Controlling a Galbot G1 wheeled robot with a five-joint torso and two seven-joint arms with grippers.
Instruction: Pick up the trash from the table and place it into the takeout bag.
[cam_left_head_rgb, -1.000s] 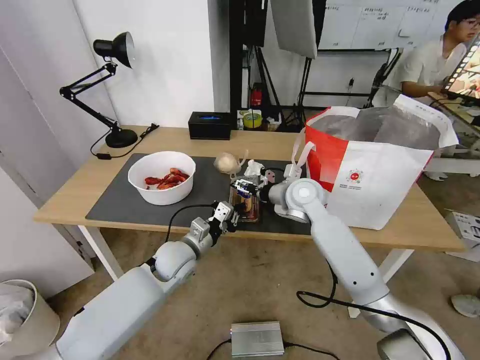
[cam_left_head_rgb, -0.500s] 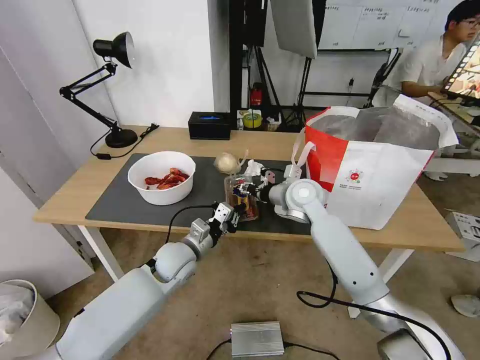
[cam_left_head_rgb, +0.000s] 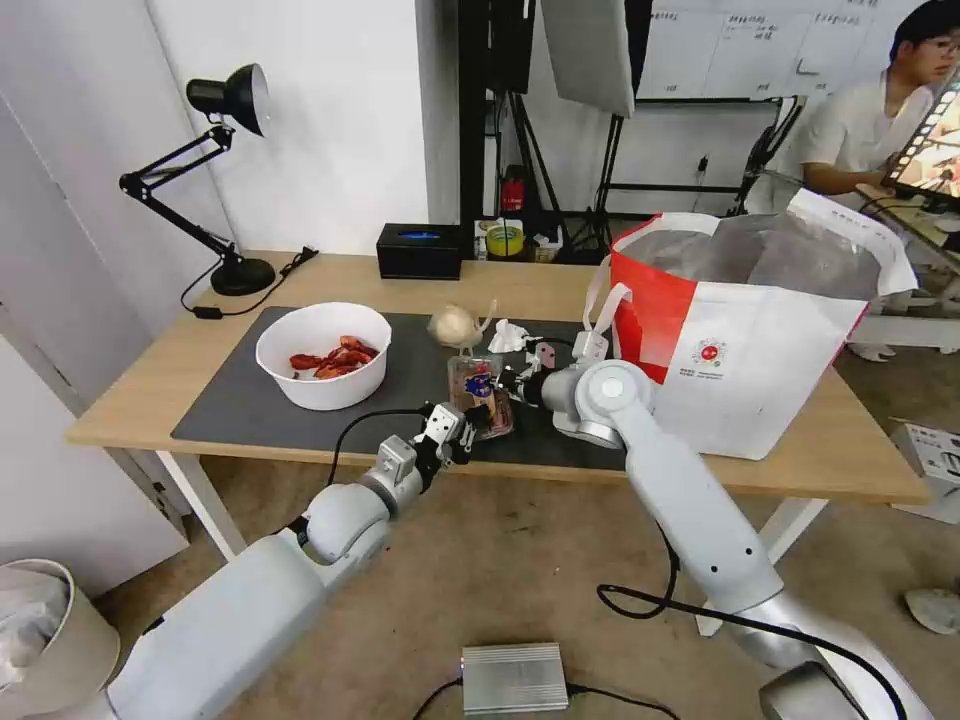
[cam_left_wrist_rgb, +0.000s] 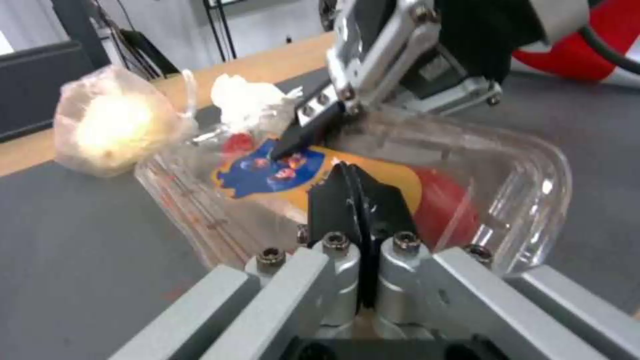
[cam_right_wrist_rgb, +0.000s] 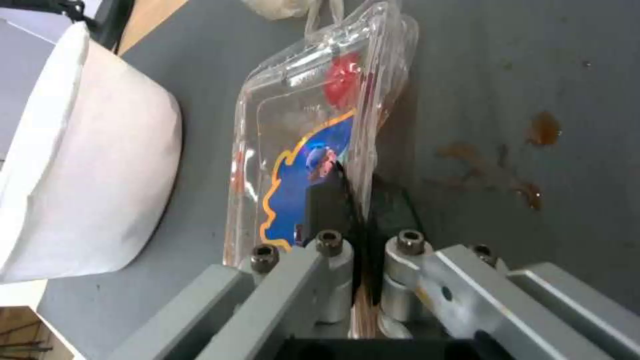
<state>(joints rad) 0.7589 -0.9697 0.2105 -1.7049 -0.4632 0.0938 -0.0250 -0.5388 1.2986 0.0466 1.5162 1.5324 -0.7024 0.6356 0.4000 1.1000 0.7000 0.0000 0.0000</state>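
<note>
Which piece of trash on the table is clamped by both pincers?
The clear tomato tray: the right pincer and left pincer each pinch an edge. The white bowl, wrapped ball and tissue lie untouched.

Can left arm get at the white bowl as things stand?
Probably not yet: the left gripper is shut on the clamshell tray's near edge, with the right gripper clamped on it too. The white bowl stands apart on bare mat.
</note>
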